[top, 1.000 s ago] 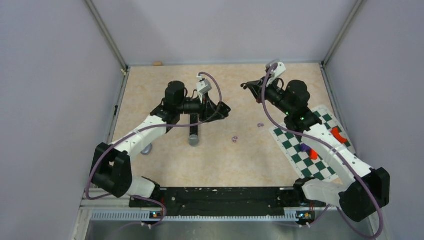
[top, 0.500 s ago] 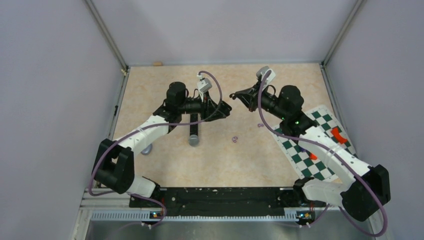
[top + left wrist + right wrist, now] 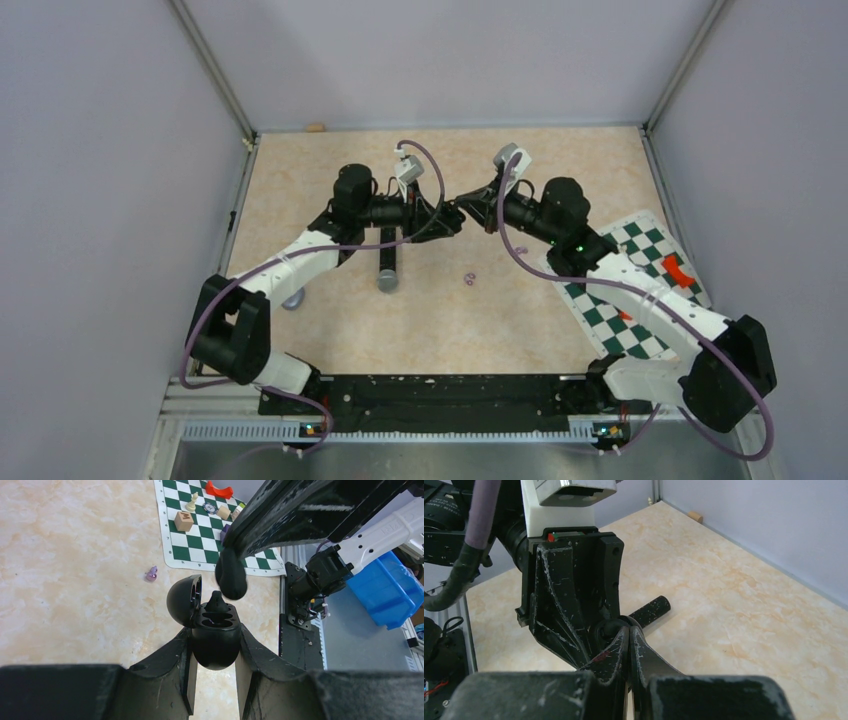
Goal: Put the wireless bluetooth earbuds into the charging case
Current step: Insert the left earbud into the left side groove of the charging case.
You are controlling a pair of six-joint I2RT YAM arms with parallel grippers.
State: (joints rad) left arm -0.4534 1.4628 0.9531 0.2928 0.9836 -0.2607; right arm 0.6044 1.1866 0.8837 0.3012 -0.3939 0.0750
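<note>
**Operator:** What is your left gripper [image 3: 214, 647] doing?

**Robot:** It is pinching the charging case [image 3: 216, 632] by its rounded body, one finger on each side. The case's lid [image 3: 183, 600] hangs open at eleven o'clock of the body, seen from my left wrist.

**Operator:** And the right one?

**Robot:** My right gripper [image 3: 231, 577] has its fingers pressed together, with the tips just above the case's open top, at about one o'clock of it. I cannot tell whether anything sits between them.

**Operator:** Where are the earbuds?

**Robot:** One black earbud [image 3: 216, 601] stands in the case's far socket, its top poking above the rim. A purple piece [image 3: 151, 573] lies on the table [image 3: 300, 200] at about ten o'clock of the case, well apart from it. From overhead, a purple ring [image 3: 469, 278] lies at six o'clock of the spot where my two grippers meet.

**Operator:** Anything else nearby?

**Robot:** The microphone [image 3: 387, 262] lies on the table under my left arm, and the chess mat [image 3: 650, 290] lies under my right arm.
</note>
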